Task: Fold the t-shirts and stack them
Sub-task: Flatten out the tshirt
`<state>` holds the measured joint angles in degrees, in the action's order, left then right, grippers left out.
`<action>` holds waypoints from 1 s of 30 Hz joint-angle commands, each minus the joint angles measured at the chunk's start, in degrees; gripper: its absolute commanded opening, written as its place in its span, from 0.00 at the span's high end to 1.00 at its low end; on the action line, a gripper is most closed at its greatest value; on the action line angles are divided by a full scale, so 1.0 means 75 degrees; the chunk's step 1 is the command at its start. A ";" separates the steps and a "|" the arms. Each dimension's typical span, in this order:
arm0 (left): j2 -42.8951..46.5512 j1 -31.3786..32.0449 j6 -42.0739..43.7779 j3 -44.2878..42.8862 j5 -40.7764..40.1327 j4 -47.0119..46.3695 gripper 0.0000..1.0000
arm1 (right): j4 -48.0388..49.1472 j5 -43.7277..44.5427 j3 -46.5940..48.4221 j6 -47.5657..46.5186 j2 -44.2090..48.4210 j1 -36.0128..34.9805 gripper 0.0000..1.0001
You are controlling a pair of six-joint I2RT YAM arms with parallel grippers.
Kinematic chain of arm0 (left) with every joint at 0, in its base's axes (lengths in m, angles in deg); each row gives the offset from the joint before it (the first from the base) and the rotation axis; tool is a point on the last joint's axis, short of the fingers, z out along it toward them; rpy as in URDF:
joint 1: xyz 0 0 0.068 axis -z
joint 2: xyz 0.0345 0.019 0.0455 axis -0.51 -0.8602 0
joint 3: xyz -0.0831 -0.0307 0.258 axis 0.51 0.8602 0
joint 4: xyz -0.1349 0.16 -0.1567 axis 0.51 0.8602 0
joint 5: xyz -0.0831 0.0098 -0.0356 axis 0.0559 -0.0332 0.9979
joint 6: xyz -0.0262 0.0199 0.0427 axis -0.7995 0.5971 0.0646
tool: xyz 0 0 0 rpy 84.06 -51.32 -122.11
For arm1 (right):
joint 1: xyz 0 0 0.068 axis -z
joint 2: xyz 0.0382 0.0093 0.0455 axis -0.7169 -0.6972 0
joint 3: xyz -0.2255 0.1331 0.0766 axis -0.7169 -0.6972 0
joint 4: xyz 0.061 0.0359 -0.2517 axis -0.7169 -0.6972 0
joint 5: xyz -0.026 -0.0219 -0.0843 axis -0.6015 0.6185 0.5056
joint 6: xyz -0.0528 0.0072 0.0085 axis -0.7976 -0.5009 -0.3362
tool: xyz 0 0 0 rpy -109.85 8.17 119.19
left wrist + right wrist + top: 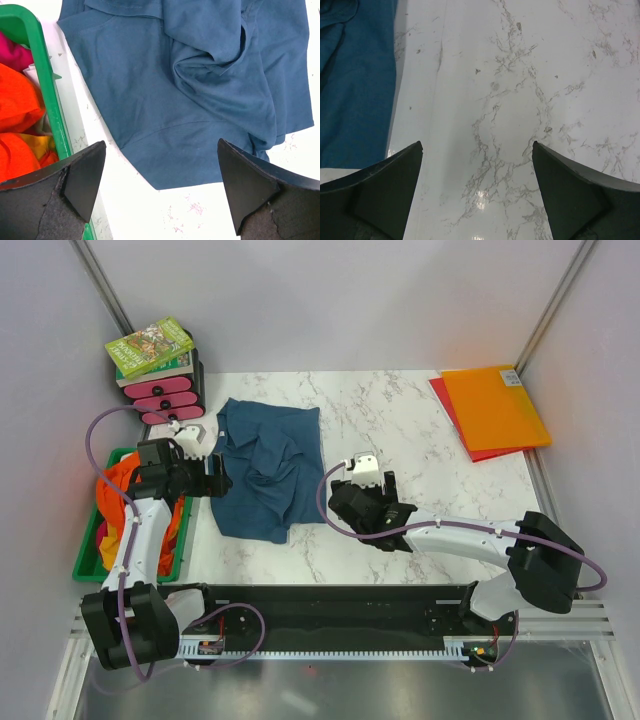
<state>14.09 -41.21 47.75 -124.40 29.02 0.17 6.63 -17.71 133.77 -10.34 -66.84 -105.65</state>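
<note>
- Teal t-shirt (268,470) lay crumpled on table (400,430), left of centre.
- Orange t-shirts (116,486) sat in green bin (47,80).
- L pincer (160,170) wide, empty, by teal shirt's edge.
- R pincer (477,170) wide, empty, over bare marble.

One t-shirt (268,468) lies on the table (420,455) left of centre, a bin (90,565) holding more t-shirts (115,488) stands just left of it, and folders (495,408) lie at the far right corner.

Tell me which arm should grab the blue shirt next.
Right, probably, though the left gripper hangs open over an edge of the blue t-shirt; the right gripper faces mostly table beside it.
</note>
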 commanded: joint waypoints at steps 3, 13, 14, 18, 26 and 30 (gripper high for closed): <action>0.0033 -0.0035 -0.0215 -0.0035 0.0035 -0.0257 0.00 | 0.0129 0.0004 -0.0045 0.0170 -0.0008 -0.0011 0.02; -0.0014 -0.0059 -0.0203 0.0001 0.0047 -0.0257 0.00 | 0.0234 -0.0369 -0.0021 -0.0004 -0.0055 -0.0023 0.02; -0.0014 -0.0059 -0.0203 0.0001 0.0070 -0.0257 0.00 | 0.0328 -0.0765 -0.0021 -0.0110 -0.0078 -0.0081 0.03; -0.0049 -0.0070 -0.0203 0.0024 0.0117 -0.0268 0.00 | 0.0668 -0.1249 0.0177 -0.0381 -0.0404 -0.0503 0.06; -0.0155 -0.0106 -0.0156 0.0036 0.0140 -0.0257 0.00 | 0.1008 -0.1859 0.1360 -0.0510 -0.2102 -0.1124 0.20; -0.0225 -0.0117 -0.0145 0.0024 0.0129 -0.0245 0.00 | 0.1067 -0.1847 0.2297 -0.0755 -0.2807 -0.1160 0.25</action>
<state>12.84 -41.63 47.40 -124.34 29.00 0.13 11.46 -30.40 143.72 -13.79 -84.43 -113.85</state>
